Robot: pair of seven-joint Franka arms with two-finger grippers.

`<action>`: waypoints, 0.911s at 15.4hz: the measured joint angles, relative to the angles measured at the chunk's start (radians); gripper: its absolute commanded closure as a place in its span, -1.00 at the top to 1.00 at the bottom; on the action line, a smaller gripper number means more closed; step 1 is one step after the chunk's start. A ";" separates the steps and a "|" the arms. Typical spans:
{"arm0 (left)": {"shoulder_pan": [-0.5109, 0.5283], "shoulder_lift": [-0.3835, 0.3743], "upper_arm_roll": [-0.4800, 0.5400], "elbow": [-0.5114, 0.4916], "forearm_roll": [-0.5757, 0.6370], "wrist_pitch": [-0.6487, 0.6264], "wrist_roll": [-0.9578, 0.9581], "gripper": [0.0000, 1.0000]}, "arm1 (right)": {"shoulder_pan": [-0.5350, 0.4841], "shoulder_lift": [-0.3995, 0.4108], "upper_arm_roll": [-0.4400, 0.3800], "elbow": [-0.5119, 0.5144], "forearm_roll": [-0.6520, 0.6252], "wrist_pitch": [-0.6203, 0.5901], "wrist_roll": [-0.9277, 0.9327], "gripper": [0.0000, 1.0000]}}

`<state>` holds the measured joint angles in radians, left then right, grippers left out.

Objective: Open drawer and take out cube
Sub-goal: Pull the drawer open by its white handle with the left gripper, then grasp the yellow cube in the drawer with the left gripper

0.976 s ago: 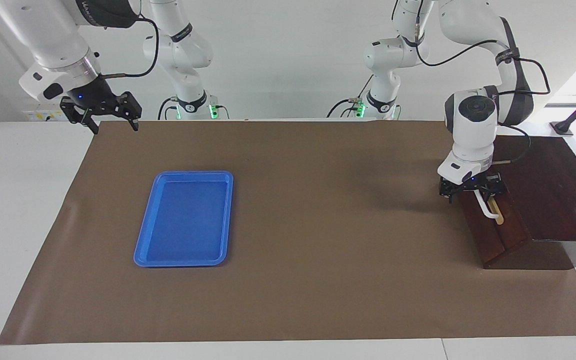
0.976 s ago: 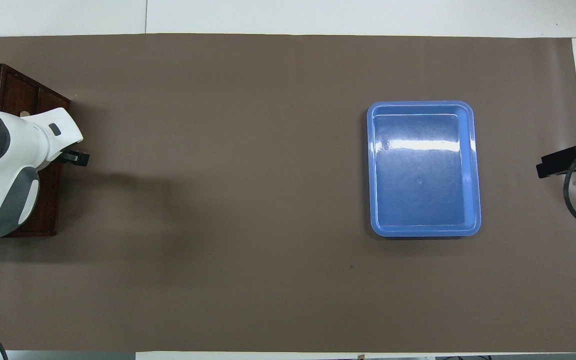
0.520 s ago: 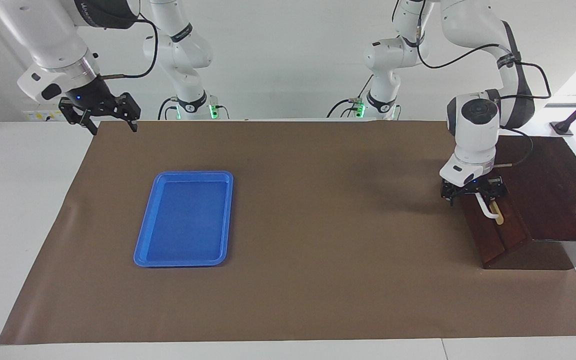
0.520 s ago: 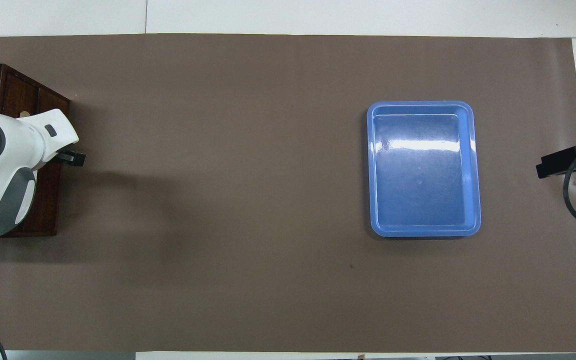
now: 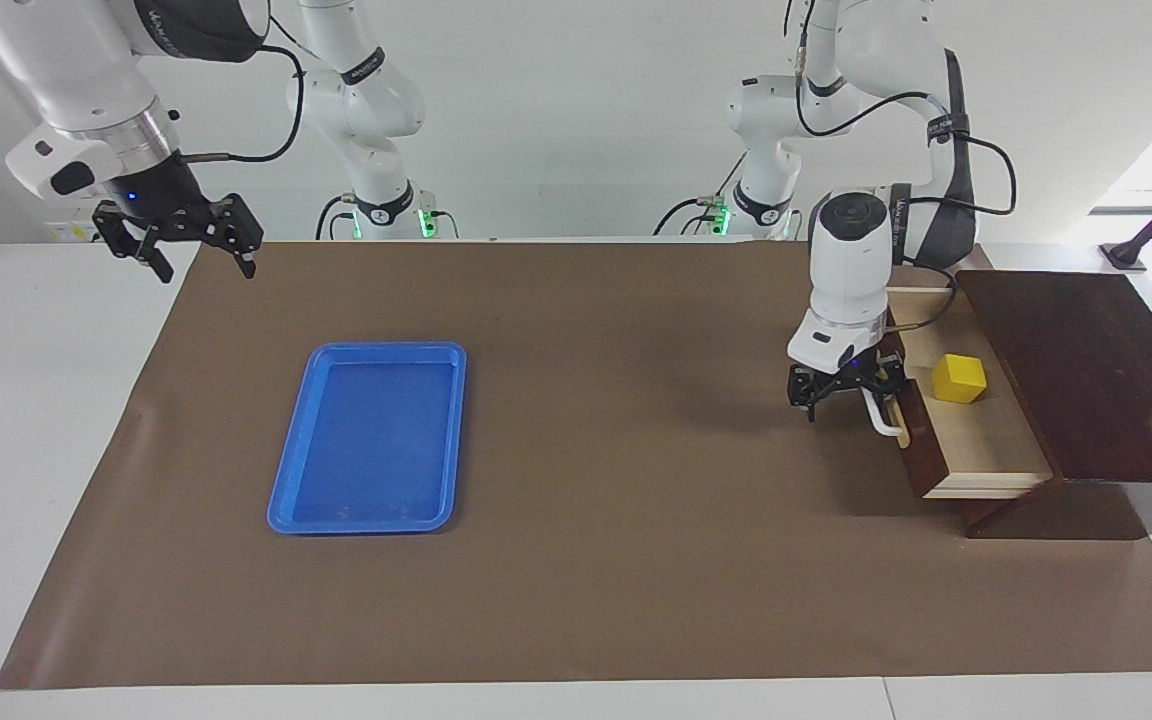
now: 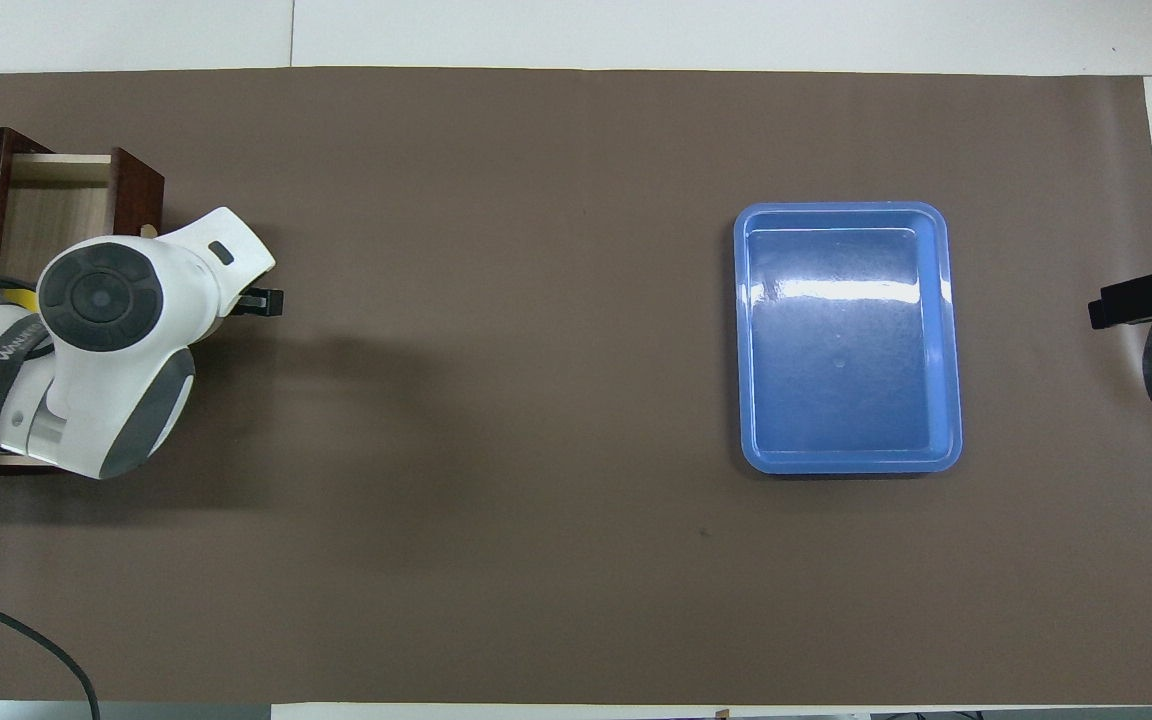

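The drawer (image 5: 986, 455) stands pulled out of its dark brown cabinet (image 5: 1086, 380) at the left arm's end of the table, showing its pale wood inside. The yellow cube (image 5: 959, 379) lies in the drawer, in the part nearer to the robots. My left gripper (image 5: 851, 398) is in front of the drawer, open at the white bar handle (image 5: 881, 418). In the overhead view the left arm covers most of the drawer (image 6: 56, 215) and the cube. My right gripper (image 5: 198, 250) waits open and empty, raised over the table's edge at the right arm's end.
A blue tray (image 5: 386, 347) lies on the brown mat toward the right arm's end; it shows empty in the overhead view (image 6: 836, 208). Bare brown mat (image 5: 636, 450) lies between the tray and the drawer.
The drawer, shut a second ago, has slid out toward the middle of the table with my left gripper on its handle, and the cube has come into view. The right gripper has drifted slightly outward.
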<state>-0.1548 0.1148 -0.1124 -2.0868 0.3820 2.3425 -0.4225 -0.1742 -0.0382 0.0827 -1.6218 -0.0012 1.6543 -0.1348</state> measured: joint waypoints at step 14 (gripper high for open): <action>0.122 0.008 0.023 0.379 -0.236 -0.408 -0.075 1.00 | -0.028 0.000 0.004 0.000 0.000 0.031 -0.048 1.00</action>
<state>-0.0330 0.1227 -0.0895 -1.7081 0.1462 1.9349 -0.4972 -0.2023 -0.0380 0.0869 -1.6216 -0.0012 1.6856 -0.1825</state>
